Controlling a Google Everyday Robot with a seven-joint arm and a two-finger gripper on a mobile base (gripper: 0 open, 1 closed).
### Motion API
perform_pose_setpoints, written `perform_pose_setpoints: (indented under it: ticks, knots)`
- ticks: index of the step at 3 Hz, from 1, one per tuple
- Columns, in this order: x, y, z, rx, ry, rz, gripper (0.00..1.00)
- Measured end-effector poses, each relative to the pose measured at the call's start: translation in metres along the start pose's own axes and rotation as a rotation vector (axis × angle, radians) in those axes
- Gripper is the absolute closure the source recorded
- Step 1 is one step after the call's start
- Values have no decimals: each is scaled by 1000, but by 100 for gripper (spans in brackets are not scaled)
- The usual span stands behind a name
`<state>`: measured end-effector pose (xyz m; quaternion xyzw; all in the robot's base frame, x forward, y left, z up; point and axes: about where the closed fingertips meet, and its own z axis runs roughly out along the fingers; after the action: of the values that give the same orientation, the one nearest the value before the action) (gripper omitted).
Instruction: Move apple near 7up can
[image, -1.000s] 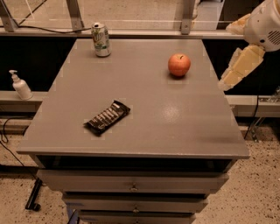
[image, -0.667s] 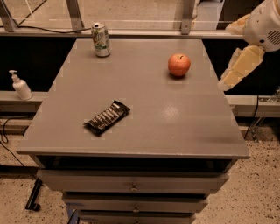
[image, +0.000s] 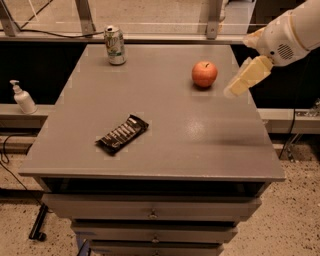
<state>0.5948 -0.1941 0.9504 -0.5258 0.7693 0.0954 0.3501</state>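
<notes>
The red-orange apple (image: 204, 74) sits on the grey table (image: 200, 135) at the back right. The 7up can (image: 115, 45), silver with green markings, stands upright at the back left, well apart from the apple. My gripper (image: 246, 78), cream-coloured, hangs over the table's right edge, just right of the apple and well above the surface. It touches nothing. The white arm (image: 290, 35) comes in from the upper right.
A dark snack bar wrapper (image: 122, 134) lies left of the table's centre. A white pump bottle (image: 22, 98) stands on a ledge left of the table. A railing runs behind the table, and drawers sit below its front edge.
My gripper has moved left, from beyond the table's right edge to close beside the apple. The apple, can and wrapper have not moved.
</notes>
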Motion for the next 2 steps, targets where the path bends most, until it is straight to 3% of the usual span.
perform_pose_setpoints:
  ticks: [2]
  knots:
    - [7,-43,74,45,-117,175,0]
